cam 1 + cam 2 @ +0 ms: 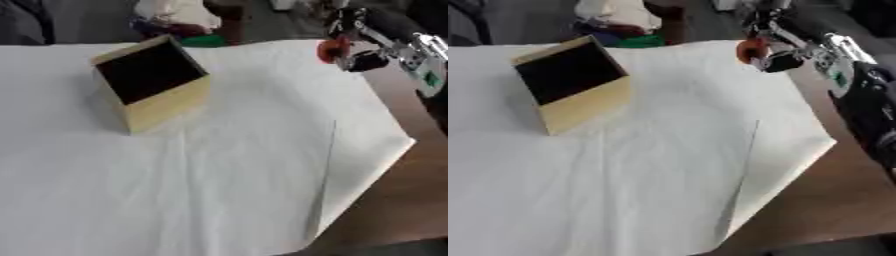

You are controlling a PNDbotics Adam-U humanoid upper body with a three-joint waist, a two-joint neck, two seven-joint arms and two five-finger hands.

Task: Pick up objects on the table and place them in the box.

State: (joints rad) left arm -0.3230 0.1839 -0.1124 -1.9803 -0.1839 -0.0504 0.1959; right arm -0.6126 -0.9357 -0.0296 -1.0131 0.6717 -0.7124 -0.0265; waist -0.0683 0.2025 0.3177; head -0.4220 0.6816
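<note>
A tan wooden box (153, 85) with a dark inside stands tilted on the white cloth (175, 175) at the upper left. My right hand (359, 55) comes in from the upper right, raised over the cloth's far right edge, well to the right of the box. Its fingers are curled round a small red-orange object (332, 50), round in outline. The left hand shows in neither view.
The cloth ends at the right in a jutting corner (407, 142), with bare brown table (411, 200) beyond. A crease (325, 170) runs down the cloth. Coloured items and a person's clothing (179, 17) lie beyond the table's far edge.
</note>
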